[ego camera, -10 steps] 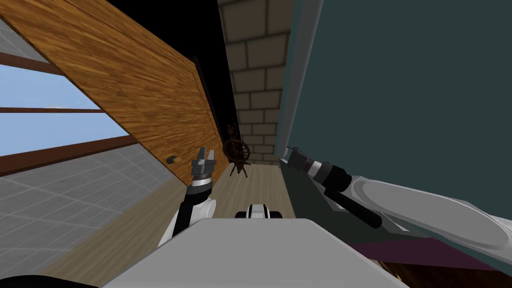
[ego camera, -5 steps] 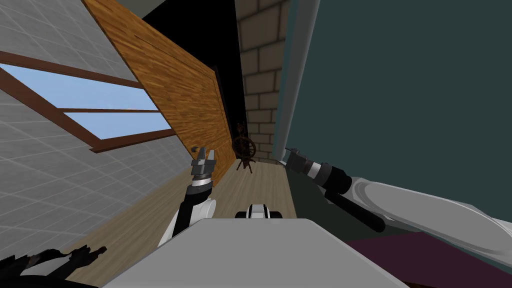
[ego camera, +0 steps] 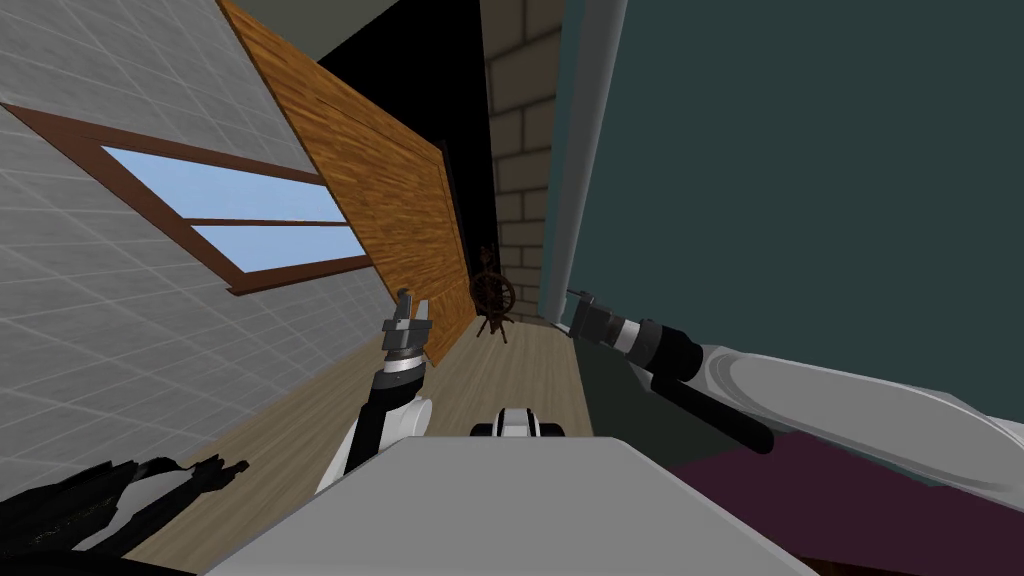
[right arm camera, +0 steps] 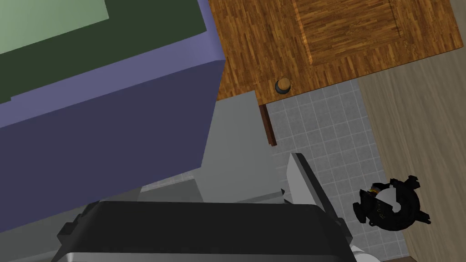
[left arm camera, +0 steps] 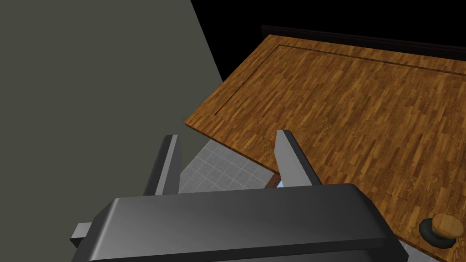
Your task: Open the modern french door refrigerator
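Refrigerator (ego camera: 800, 180), grey door edge (ego camera: 585, 150) at right tool (ego camera: 574, 312), grip unclear, left tool (left arm camera: 226, 135) open, empty

Even, flat light, bright window (ego camera: 260, 215), walls (ego camera: 120, 330) splaying at corners

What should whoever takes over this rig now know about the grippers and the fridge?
Left gripper: open, empty, raised before the brown wooden door with a round knob.
Right gripper: at the light grey vertical edge of the tall dark teal refrigerator panel, arm outstretched; grip unclear.
Done: reach to the refrigerator. Left: confirm the hold, then pull the door open; how far it stands open I cannot tell.
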You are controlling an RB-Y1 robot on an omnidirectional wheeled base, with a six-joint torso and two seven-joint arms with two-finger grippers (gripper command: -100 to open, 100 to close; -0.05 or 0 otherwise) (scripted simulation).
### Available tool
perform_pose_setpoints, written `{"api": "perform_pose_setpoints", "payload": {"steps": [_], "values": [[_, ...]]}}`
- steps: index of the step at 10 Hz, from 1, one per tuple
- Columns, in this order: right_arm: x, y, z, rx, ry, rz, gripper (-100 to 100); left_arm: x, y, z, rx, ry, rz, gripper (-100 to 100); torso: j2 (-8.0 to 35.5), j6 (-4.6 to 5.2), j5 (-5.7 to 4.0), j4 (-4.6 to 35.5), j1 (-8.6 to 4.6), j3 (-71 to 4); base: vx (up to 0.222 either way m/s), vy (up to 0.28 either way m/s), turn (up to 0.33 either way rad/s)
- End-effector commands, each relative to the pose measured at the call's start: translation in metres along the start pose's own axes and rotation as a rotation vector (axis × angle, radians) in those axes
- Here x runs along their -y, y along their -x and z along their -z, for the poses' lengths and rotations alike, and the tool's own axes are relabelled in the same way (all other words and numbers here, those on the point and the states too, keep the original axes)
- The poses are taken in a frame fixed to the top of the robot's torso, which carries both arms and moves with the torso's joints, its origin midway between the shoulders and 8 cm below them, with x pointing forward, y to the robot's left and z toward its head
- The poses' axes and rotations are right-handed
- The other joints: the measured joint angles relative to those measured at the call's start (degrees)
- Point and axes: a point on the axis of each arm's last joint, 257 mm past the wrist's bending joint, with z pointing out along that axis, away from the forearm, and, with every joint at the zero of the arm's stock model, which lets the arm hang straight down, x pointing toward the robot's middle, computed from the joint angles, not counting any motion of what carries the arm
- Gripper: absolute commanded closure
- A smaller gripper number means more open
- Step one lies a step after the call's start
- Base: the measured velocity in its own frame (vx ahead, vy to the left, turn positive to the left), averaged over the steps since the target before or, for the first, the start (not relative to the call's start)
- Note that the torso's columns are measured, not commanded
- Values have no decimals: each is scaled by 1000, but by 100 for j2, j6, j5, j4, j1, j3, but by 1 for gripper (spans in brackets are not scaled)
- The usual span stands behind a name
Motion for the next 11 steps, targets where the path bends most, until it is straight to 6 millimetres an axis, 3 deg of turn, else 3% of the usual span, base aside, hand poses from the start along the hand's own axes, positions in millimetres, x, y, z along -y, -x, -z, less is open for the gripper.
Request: {"api": "perform_pose_setpoints", "payload": {"steps": [1,11], "values": [[21,2,-4,8,-25,8,-100,0,0,0,0,0,0,0,18,-9,3,9,3,5,7,4,-25],[31,6,-7,16,-23,8,-100,0,0,0,0,0,0,0,88,-6,36,54,18,46,-1,3,-10]]}}
